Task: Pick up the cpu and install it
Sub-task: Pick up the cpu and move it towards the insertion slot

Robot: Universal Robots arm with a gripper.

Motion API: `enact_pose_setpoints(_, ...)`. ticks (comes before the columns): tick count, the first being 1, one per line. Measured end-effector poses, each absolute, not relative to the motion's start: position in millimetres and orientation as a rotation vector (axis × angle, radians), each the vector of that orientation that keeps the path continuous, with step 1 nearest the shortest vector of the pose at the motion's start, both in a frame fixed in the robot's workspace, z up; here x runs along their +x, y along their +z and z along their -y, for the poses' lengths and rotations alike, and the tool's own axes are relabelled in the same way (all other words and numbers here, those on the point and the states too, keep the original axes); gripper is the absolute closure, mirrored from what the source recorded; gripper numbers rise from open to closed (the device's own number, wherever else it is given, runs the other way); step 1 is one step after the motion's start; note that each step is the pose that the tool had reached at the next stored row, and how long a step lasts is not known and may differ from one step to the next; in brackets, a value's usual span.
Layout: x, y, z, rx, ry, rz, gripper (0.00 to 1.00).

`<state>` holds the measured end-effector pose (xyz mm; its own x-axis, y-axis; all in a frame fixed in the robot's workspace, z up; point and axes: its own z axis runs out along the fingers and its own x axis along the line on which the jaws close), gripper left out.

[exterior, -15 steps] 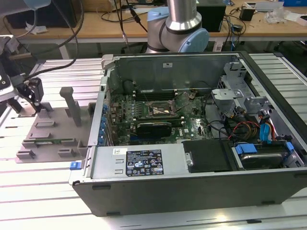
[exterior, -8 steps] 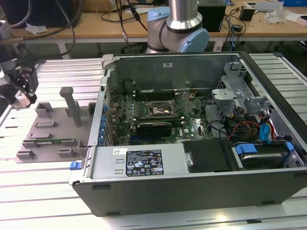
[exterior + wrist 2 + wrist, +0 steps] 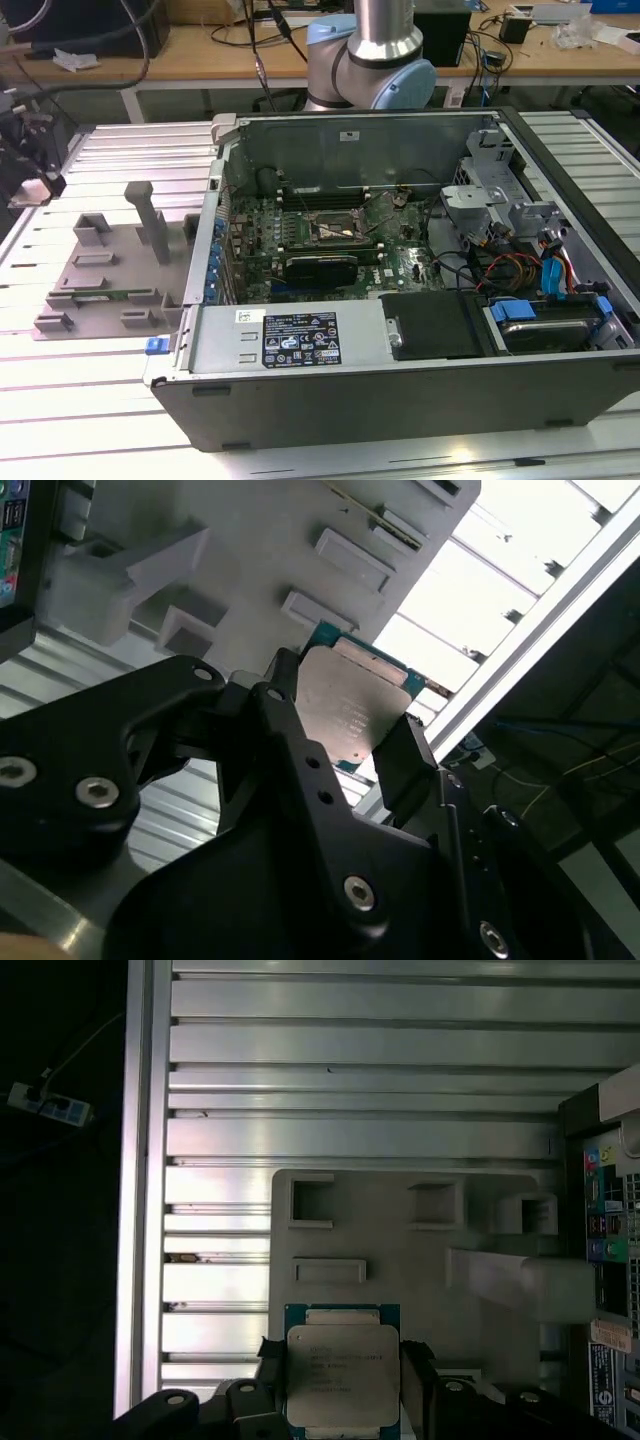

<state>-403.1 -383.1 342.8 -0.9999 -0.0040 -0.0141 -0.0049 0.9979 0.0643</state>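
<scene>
Black fingers [image 3: 400, 765] of the tool [image 3: 343, 1385] are pressed against two opposite edges of the cpu [image 3: 343, 1372], pinching it between them. In both wrist views the chip's silvery-grey metal plate faces the cameras, with a thin blue-green border showing around it. In the second wrist view the cpu [image 3: 350, 705] sits in the grip clear of what lies behind it. Just beyond the tool lies the grey plastic tray [image 3: 400, 1260], with raised rectangular blocks and open pockets, and one taller upright block [image 3: 130, 575] stands on it. The tray rests on the counter [image 3: 350, 1050], a surface of pale ribbed metal slats whose outer rail runs along one side of the tool, with dark floor and cables past it. On the far side of the tray from the tool stands the open computer case [image 3: 400, 370], touching or just beside the tray's edge. Inside the case lies the green motherboard [image 3: 260, 225], well apart from the tool, with the square dark socket frame [image 3: 335, 232] near its middle. The grey-and-blue arm base [image 3: 370, 60] rises behind the case.
</scene>
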Motion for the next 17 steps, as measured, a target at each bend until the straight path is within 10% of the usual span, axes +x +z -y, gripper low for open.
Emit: enact_pose_setpoints(17, -403.1, 395.8, 380.9, -0.007, 0.101, -3.126, 0.45)
